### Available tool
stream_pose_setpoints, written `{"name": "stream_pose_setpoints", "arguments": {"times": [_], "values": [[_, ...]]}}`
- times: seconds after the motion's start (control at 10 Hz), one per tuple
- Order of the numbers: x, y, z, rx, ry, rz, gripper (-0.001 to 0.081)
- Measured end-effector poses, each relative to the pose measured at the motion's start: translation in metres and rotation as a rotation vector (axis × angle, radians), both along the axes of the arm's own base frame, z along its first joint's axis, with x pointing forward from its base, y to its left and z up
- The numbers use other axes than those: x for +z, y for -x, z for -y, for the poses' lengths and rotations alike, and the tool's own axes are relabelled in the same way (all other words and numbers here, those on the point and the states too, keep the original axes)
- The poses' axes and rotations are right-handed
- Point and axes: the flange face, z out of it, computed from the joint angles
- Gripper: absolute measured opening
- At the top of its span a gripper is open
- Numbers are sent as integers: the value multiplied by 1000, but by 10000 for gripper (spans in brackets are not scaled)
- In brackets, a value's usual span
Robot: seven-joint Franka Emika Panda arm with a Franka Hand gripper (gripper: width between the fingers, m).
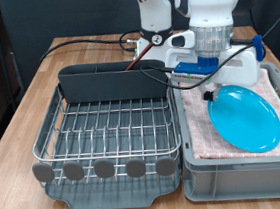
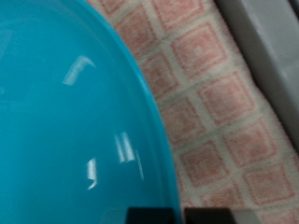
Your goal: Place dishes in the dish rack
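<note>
The round bright-blue plate [image 1: 247, 118] is tilted over the pink checked cloth of the grey crate [image 1: 237, 170], its upper left rim raised to my gripper [image 1: 211, 94]. The gripper is shut on that rim. In the wrist view the plate [image 2: 65, 112] fills most of the picture, with a dark fingertip [image 2: 154, 215] at its edge. The dish rack [image 1: 107, 128] stands at the exterior view's left, its wire grid bare, with the dark caddy [image 1: 113, 83] at its back. A reddish stick [image 1: 134, 51], probably the spoon, rises out of the caddy. A white shape [image 1: 245, 68] behind the plate may be the mug.
The crate lined with pink checked cloth [image 2: 224, 103] sits right beside the rack on a wooden table [image 1: 21, 117]. Black cables [image 1: 83, 42] run across the table behind the rack. Round tabs [image 1: 105, 170] line the rack's front edge.
</note>
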Motion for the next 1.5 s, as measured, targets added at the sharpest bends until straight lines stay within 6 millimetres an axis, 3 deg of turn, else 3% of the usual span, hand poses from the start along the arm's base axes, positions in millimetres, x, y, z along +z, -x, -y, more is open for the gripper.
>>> {"name": "stream_pose_setpoints", "arguments": {"times": [0.6, 1.3, 1.5], "values": [[45, 1, 15, -49, 134, -91, 19], [122, 10, 52, -55, 333, -255, 19], [128, 11, 56, -43, 348, -268, 19]]}}
